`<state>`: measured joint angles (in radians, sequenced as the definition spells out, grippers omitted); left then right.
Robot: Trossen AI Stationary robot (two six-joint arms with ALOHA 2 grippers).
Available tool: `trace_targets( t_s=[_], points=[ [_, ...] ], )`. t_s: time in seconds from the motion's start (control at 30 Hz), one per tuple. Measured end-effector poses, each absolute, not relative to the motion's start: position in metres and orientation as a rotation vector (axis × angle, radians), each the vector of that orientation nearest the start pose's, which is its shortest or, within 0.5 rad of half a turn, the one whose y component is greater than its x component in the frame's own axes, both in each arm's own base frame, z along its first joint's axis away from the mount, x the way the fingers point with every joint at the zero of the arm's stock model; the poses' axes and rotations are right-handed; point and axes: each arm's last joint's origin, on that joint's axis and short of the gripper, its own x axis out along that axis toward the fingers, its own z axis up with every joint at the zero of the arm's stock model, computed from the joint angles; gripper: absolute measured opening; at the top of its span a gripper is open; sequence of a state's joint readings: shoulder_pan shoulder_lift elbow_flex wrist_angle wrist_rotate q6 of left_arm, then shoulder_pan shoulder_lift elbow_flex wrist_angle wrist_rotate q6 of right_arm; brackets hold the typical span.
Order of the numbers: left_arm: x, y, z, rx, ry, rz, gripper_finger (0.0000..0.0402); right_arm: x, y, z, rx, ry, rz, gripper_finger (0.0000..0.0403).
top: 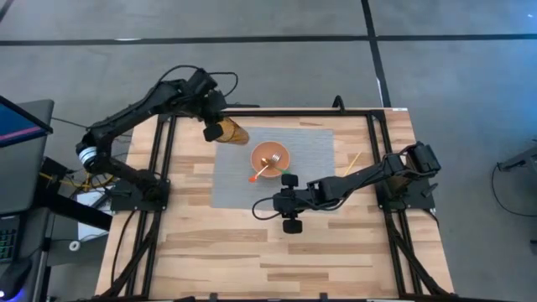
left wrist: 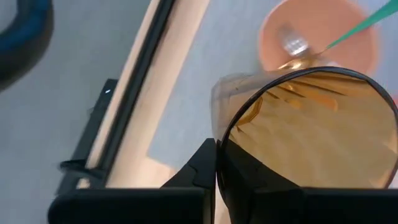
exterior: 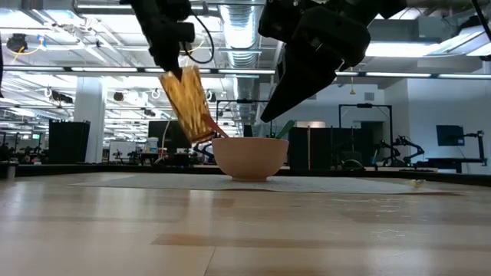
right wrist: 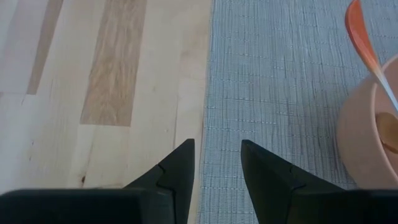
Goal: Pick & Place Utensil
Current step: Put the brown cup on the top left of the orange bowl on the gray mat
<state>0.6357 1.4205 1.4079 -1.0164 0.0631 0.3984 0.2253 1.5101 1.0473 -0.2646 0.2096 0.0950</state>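
Left claw (top: 215,127) grips a tilted amber cup (top: 232,132) beside the bowl (top: 270,157); right claw (right wrist: 214,163), fingers parted and empty, hovers over the mat (top: 310,151)

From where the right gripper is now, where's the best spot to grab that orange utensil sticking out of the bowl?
Probably the orange handle end that overhangs the bowl rim above the grey mat. That part sits clear of the bowl, so the open right gripper could close across it from above.
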Motion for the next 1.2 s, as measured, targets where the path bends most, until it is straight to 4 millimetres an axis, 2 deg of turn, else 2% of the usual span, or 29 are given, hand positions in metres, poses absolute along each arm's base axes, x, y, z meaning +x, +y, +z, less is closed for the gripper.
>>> trace_targets(
  t_s=[0.13,0.37,0.77,0.9,1.2],
  points=[
    [0.22,0.159,0.336,-0.022,1.054,0.304,0.0013,0.315,0.066,0.247,-0.064,0.709,-0.019,0.0124],
    [0.227,0.165,0.308,-0.088,1.143,0.295,0.0013,0.314,0.069,0.247,-0.042,0.71,-0.017,0.0124],
    [0.245,0.179,0.277,-0.127,1.223,0.301,0.0016,0.311,0.076,0.246,-0.038,0.727,-0.001,0.0124],
    [0.246,0.182,0.276,-0.094,1.23,0.368,0.0032,0.31,0.08,0.246,-0.043,0.727,0.011,0.0124],
    [0.25,0.185,0.282,-0.056,1.151,0.374,0.0082,0.31,0.081,0.246,-0.044,0.727,0.014,0.0124]
  ],
)
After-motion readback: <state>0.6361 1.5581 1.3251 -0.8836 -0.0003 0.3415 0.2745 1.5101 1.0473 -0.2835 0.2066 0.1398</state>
